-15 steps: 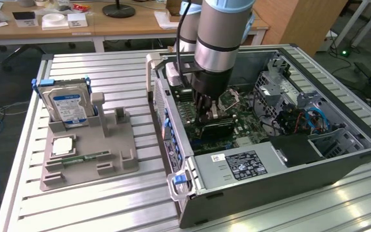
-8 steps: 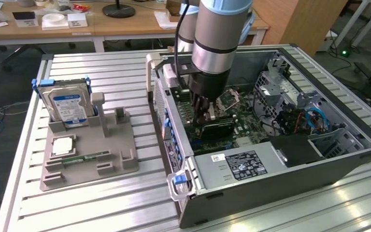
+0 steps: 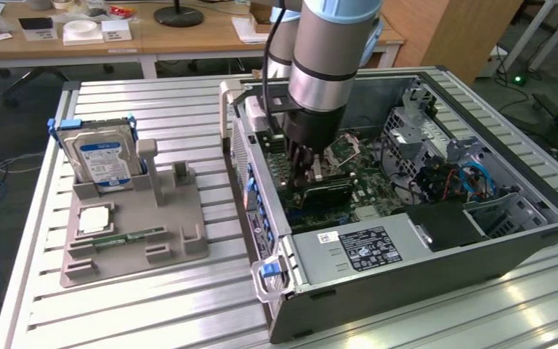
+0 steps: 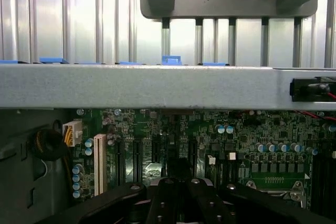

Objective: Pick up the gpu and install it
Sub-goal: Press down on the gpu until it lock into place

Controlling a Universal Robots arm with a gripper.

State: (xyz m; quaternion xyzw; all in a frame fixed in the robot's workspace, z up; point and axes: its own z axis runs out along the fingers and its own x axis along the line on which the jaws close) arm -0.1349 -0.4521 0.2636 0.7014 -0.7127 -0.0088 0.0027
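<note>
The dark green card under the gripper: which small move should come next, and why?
Probably a short push straight down: the shut gripper touches the top of the dark green gpu card, which stands upright on the green motherboard, perhaps not fully seated.

1. Open computer case lying on its side on slatted metal bench, motherboard exposed inside.
2. Grey fixture tray beside the case, toward the exterior view's left.
3. Silver hard drive with blue-white label standing upright at the tray's far end.
4. Small narrow green memory stick lying flat in a slot of the tray.
5. Power supply with white-on-black label at the case's near end.
6. Blue cables in the case's drive bay area.
7. Wooden desk behind, carrying white boxes and a black round lamp base.
</note>
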